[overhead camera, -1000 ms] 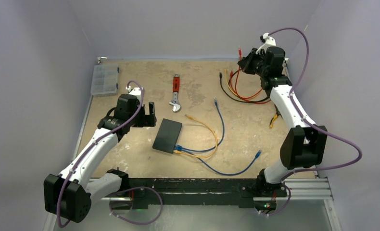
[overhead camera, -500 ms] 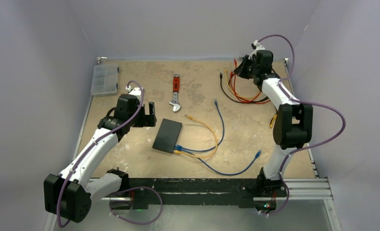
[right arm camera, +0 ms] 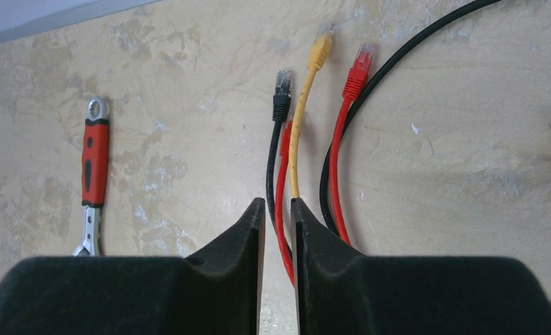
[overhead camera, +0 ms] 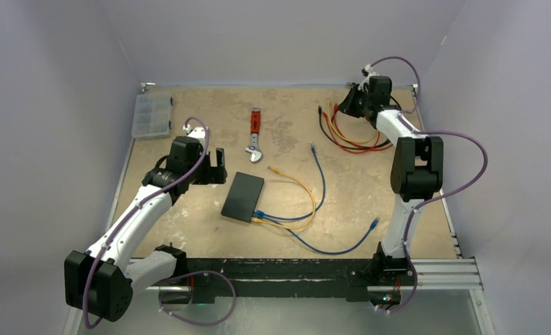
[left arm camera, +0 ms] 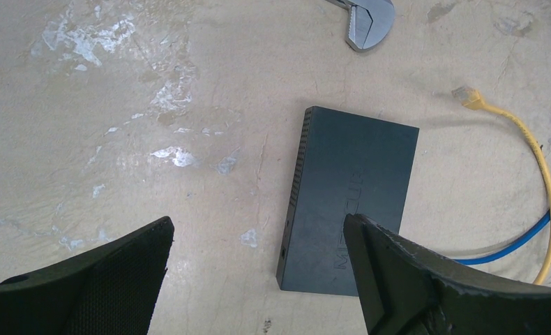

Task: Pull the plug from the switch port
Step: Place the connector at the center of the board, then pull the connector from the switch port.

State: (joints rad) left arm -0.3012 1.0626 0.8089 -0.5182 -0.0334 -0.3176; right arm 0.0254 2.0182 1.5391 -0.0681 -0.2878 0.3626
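Over the last second the right arm has been lowered in the upper right of the overhead frame. Its right gripper (overhead camera: pixel 349 99) is opening slightly, empty, above loose, glossy red, yellow and black patch cords (right arm camera: pixel 307 139), so the plug has been left untouched. The flat matte black rectangular switch (overhead camera: pixel 243 197) lies at centre on the scuffed, mottled sandy tabletop (overhead camera: pixel 196 105), with blue and yellow plugs (overhead camera: pixel 259 215) seated along its lower edge. The left gripper (left arm camera: pixel 257 230) is held released just upper left of it, unmoved
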